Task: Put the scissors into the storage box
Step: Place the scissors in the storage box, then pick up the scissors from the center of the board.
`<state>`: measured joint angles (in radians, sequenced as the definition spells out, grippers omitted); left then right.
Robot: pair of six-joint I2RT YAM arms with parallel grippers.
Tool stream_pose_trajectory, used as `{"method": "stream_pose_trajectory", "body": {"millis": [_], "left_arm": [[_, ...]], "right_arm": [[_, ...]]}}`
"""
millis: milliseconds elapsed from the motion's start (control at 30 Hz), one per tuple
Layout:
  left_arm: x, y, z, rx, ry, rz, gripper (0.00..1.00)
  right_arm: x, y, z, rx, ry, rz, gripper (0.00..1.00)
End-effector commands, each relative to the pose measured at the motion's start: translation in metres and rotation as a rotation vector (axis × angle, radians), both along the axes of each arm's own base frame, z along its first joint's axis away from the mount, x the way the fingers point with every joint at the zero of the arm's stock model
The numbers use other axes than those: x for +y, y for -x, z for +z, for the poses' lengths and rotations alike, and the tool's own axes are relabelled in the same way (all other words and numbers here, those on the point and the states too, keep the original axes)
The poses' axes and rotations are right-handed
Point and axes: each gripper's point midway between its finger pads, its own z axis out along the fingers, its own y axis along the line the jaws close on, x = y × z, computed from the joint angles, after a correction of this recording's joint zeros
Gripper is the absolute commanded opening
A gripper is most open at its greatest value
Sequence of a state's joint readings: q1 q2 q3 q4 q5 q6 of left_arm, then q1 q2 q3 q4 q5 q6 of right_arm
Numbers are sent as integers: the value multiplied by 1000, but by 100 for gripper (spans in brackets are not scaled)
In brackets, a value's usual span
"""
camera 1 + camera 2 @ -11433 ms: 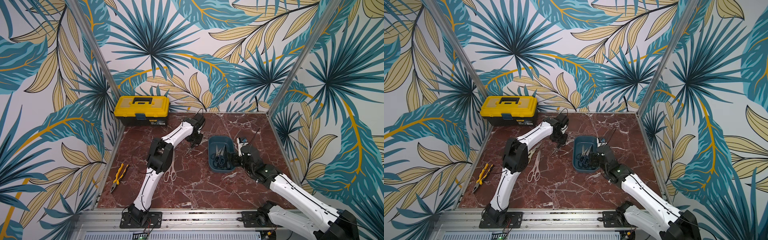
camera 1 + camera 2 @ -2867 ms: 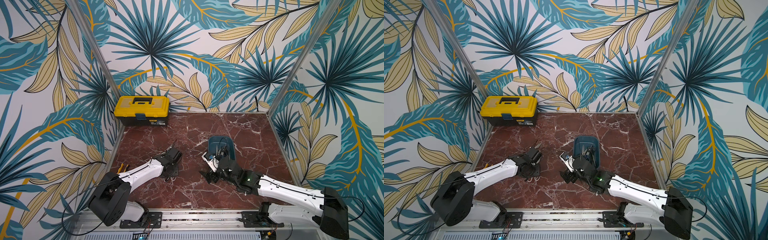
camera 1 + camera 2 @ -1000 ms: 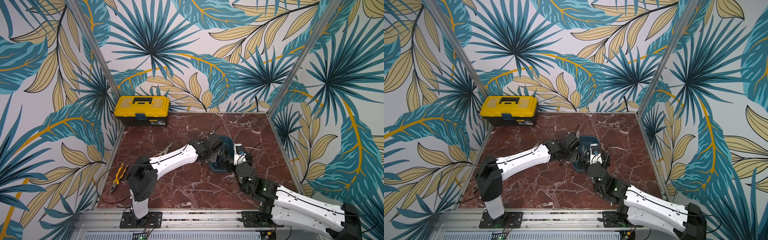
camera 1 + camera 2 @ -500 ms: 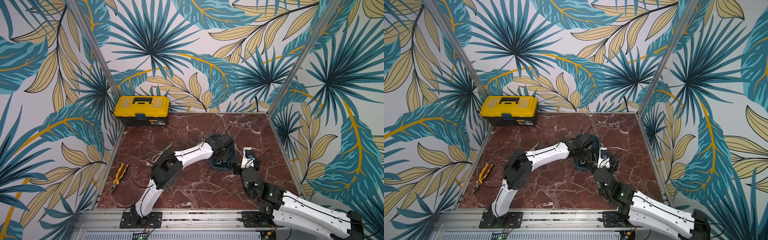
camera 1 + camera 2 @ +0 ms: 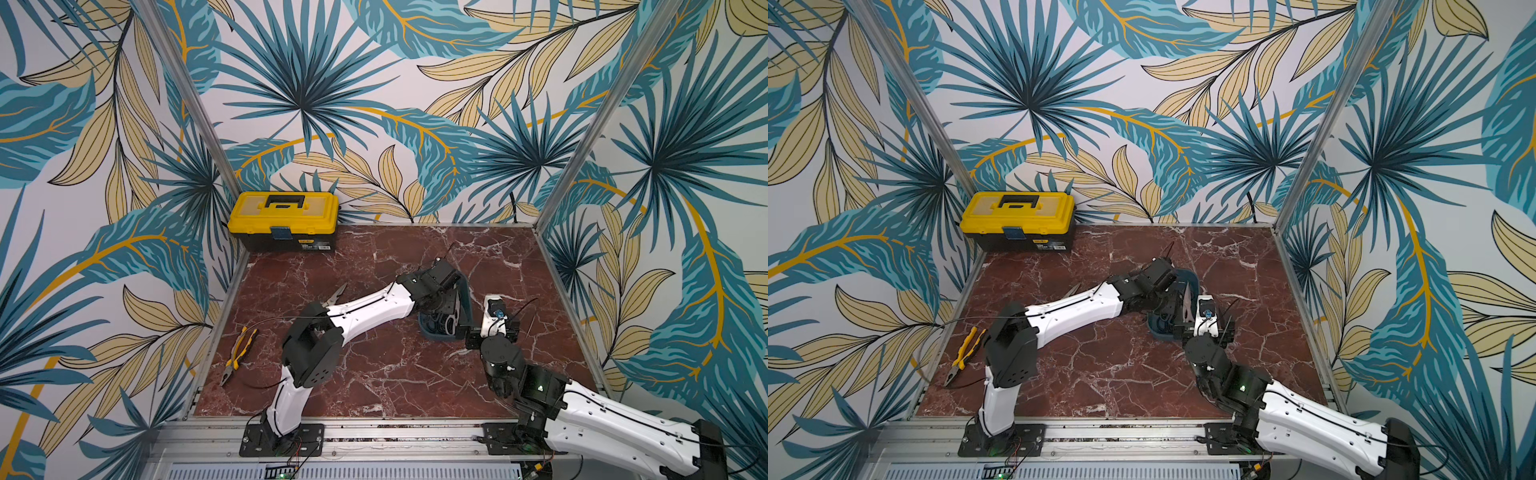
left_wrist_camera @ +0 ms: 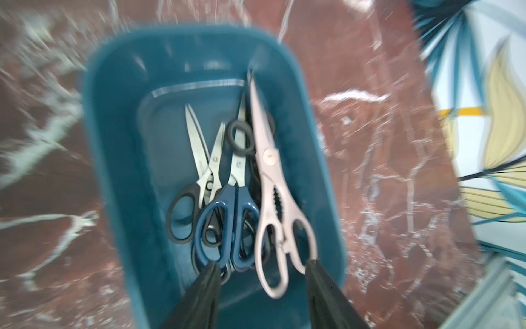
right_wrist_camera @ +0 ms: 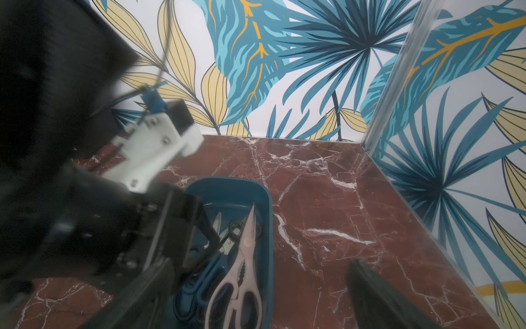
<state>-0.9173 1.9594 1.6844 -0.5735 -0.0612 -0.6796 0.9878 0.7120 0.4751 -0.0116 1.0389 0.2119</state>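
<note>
The teal storage box (image 6: pixel 119 142) holds several scissors: a pale pink pair (image 6: pixel 270 199), a blue-handled pair (image 6: pixel 227 228) and black-handled ones (image 6: pixel 182 219). My left gripper (image 6: pixel 262 266) hangs open over the box's near end, its fingers either side of the pink handles, which lie in the box. In both top views the left arm covers most of the box (image 5: pixel 465 299). Steel blades of another pair of scissors (image 5: pixel 338 293) poke out from behind the left forearm on the table. My right gripper (image 7: pixel 259 267) stands open beside the box's front right corner, holding nothing.
Yellow-handled pliers (image 5: pixel 237 353) lie near the left wall. A yellow-lidded black toolbox (image 5: pixel 284 220) stands in the back left corner. The marble floor is walled on three sides, with metal posts at the back corners.
My left gripper moved over the box with the pink scissors and its jaws spread, leaving the scissors lying inside. The right arm drew back toward the box's right side.
</note>
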Motion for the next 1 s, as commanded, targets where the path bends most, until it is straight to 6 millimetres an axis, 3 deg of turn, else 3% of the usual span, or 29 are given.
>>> {"method": "stream_pose_trajectory", "body": {"millis": [0,167,233,333,433,567,633,733,900,967], "left_arm": [[26,-17,49,-143,43,56,53],[95,-18,75,-305,-29,143,52],[135,-17,86,-386,-62,220,55],[191,-13,88,-447,-112,293,60],[256,-8,70,-370,-221,382,59],[322,3,27,-174,-293,453,59],[334,11,0,-61,-268,412,59],[337,21,-31,85,-258,321,57],[340,21,-58,233,-341,220,60],[344,18,-66,288,-382,221,57]], "right_arm": [[3,-1,7,-33,-17,23,100],[26,-6,10,-15,-1,106,100],[55,-6,10,0,7,254,100],[116,8,5,56,43,588,100],[157,18,0,130,51,775,100],[196,30,-2,182,62,963,100],[212,32,-5,202,77,1028,100],[224,29,-8,239,89,1049,100],[229,27,-12,249,89,1049,100],[226,24,-15,258,90,1030,100]]}}
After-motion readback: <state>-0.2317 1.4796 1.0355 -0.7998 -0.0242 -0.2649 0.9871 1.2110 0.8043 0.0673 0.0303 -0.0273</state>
